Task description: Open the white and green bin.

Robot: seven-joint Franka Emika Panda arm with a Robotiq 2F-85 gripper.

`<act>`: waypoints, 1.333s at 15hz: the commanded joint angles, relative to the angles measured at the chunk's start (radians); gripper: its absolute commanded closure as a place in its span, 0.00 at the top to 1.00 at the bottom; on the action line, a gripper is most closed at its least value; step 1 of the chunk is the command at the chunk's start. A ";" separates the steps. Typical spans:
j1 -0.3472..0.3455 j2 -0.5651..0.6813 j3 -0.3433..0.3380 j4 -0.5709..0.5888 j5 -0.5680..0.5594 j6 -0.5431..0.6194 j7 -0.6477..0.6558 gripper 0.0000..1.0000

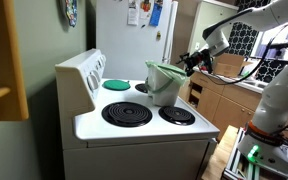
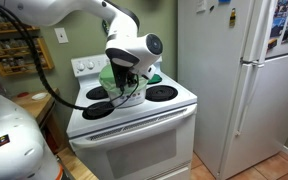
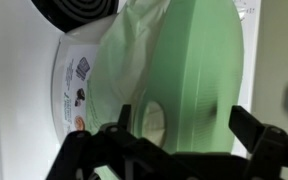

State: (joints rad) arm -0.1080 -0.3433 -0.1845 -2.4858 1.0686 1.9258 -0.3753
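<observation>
The white and green bin [image 1: 165, 88] stands on the stove's tabletop [image 1: 144, 128], just behind the large coil burner [image 1: 127, 113]. The gripper [image 3: 181, 120] has its fingers [image 3: 262, 138] spread astride the lid, seemingly without contact. Catch the lid's lip and lift along its hinge arc without tipping the bin.

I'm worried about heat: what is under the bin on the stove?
The bin stands on the white stove top, in among the coil burners. Whatever lies directly beneath its base is covered by the bin itself.
</observation>
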 commanded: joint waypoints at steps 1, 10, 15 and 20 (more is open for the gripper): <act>-0.007 0.017 0.008 0.002 0.071 0.011 -0.045 1.00; -0.029 -0.023 0.019 0.020 0.065 0.012 -0.033 1.00; -0.038 -0.055 0.024 0.040 0.060 0.002 0.000 1.00; -0.046 -0.083 0.042 0.091 0.025 0.004 0.093 1.00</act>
State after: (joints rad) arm -0.1345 -0.3974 -0.1640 -2.4161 1.1349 1.9260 -0.3638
